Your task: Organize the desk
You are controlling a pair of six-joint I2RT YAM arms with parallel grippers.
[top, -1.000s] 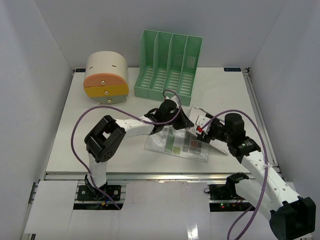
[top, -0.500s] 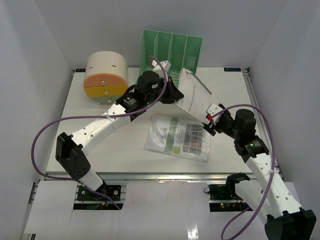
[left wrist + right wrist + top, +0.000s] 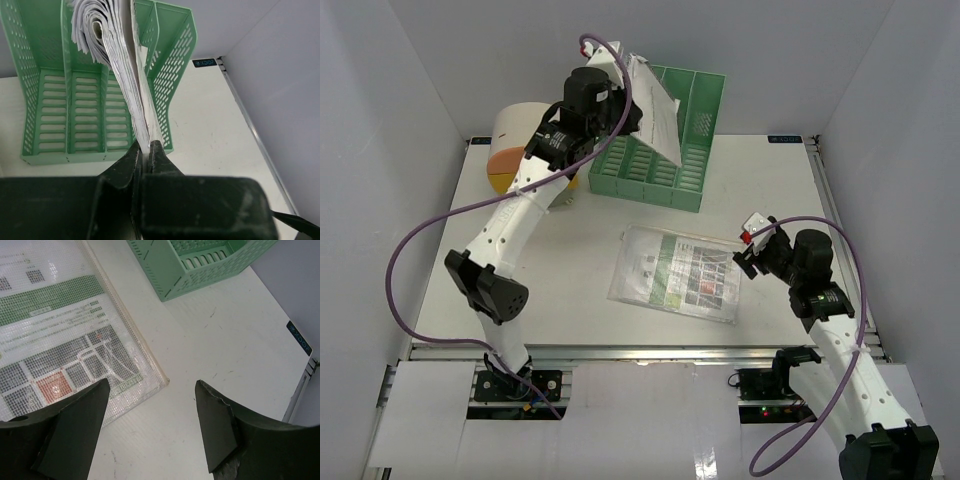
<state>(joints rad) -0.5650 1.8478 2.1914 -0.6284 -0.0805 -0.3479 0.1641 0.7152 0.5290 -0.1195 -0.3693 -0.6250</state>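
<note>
The left gripper (image 3: 146, 150), clamped on the papers (image 3: 112, 60), has swung them up over the green rack (image 3: 50, 105); the right gripper (image 3: 150, 390) gapes empty, so filing looks next

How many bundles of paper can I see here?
2. One sheaf is pinched in the left gripper above the green file rack; one plastic-sleeved document lies flat on the desk near the right gripper. More could hide in the rack.
</note>
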